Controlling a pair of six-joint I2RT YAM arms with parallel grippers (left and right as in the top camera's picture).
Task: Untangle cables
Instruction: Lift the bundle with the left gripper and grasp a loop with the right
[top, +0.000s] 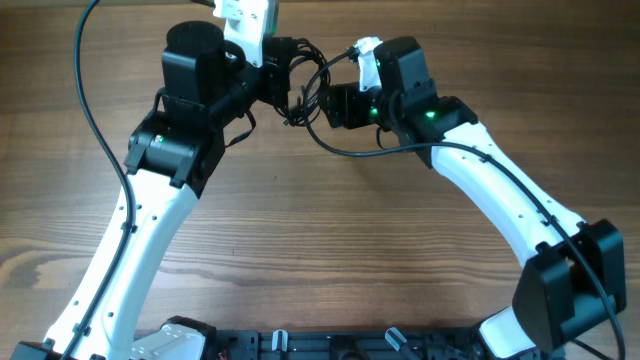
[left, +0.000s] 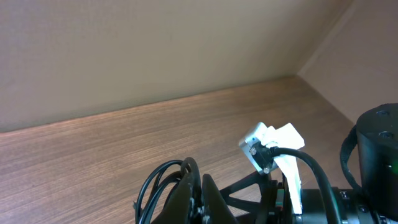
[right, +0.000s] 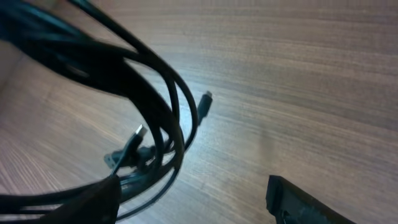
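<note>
The cables (top: 302, 92) are a small tangle of thin black loops held up between the two grippers at the far middle of the table. My left gripper (top: 280, 85) is shut on them. In the left wrist view its fingers (left: 202, 198) are pressed together, with cable loops (left: 158, 186) bulging out to their left. My right gripper (top: 322, 104) is right next to the tangle, and its fingers (right: 193, 196) are wide apart. The loops (right: 158, 118) hang in front of its left finger, with tiny plug ends (right: 208, 99) dangling above the wood.
The brown wooden table (top: 330, 240) lies below both arms. A thick black robot cable (top: 100, 130) runs down the left side, and another (top: 520, 190) runs along the right arm. The right arm's white camera mount (left: 273, 146) sits close to the left gripper.
</note>
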